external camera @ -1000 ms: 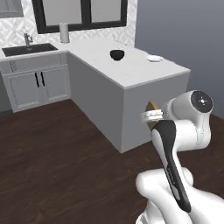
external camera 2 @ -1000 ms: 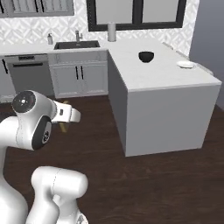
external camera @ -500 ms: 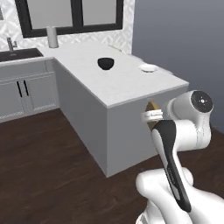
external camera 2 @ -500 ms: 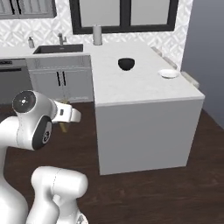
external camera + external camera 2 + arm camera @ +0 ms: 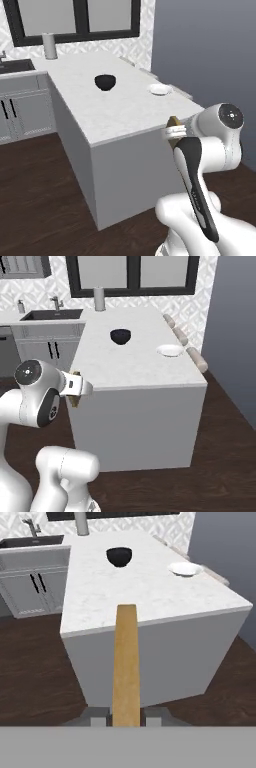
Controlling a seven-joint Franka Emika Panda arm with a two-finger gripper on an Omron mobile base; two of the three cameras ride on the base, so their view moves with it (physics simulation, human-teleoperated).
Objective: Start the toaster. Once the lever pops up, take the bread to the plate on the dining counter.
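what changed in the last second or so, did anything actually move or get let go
The base drove toward the dining counter and swung around its end, so the whole scene shifted in both base views; the things on it did not move. The gripper stayed shut on the bread, arm held in the same pose. The plate and dark bowl sit where they were, and nothing was let go.
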